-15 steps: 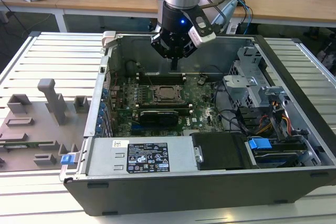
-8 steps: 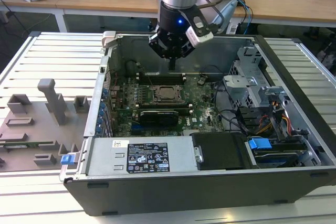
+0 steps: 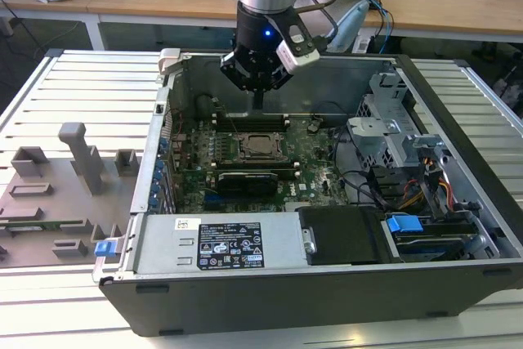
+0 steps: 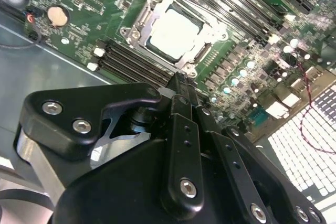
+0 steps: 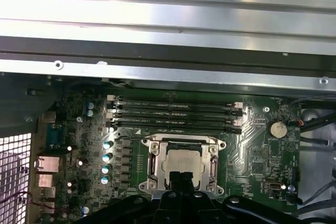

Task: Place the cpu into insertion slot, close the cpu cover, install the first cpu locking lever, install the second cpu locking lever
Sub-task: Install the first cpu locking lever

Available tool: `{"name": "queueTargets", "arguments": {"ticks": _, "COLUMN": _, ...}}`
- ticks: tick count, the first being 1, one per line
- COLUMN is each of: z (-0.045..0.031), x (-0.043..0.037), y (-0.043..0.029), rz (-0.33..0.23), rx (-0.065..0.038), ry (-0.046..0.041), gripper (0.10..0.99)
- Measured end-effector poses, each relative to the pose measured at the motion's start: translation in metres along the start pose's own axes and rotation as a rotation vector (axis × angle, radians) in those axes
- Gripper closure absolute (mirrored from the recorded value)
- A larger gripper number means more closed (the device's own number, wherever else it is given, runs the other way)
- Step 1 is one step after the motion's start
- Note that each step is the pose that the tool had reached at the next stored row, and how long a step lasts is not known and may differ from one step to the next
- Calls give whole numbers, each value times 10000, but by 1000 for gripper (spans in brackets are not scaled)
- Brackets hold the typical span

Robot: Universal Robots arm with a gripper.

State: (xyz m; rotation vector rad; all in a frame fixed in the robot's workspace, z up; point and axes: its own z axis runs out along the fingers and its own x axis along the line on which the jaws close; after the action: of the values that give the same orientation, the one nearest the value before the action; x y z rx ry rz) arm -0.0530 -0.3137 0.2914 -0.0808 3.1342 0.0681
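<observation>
cpu (image 4: pixel 174 34) in insertion slot (image 4: pixel 137 31) (gripper (image 4: pixel 181 80) above)

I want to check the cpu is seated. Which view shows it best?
Second wrist view: the cpu is close and whole. First wrist view: the gripper hides one edge. Exterior view: far and small.

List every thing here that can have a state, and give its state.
cpu: seated, top showing through the cover's window.
cpu cover: lowered flat around the cpu.
pincer: shut, holding nothing, tip well above the board.
computer case: side open.
</observation>
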Motion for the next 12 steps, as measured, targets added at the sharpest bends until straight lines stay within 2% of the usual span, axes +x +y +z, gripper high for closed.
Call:
{"name": "queueTargets", "arguments": {"ticks": 6, "z": 0, "x": 143, "y": 8, "rz": 2, "rx": -1, "ry": -3, "gripper": 980}}
{"name": "queueTargets", "arguments": {"ticks": 12, "z": -1, "x": 216, "y": 11, "rz": 0, "rx": 1, "ry": -1, "gripper": 980}}
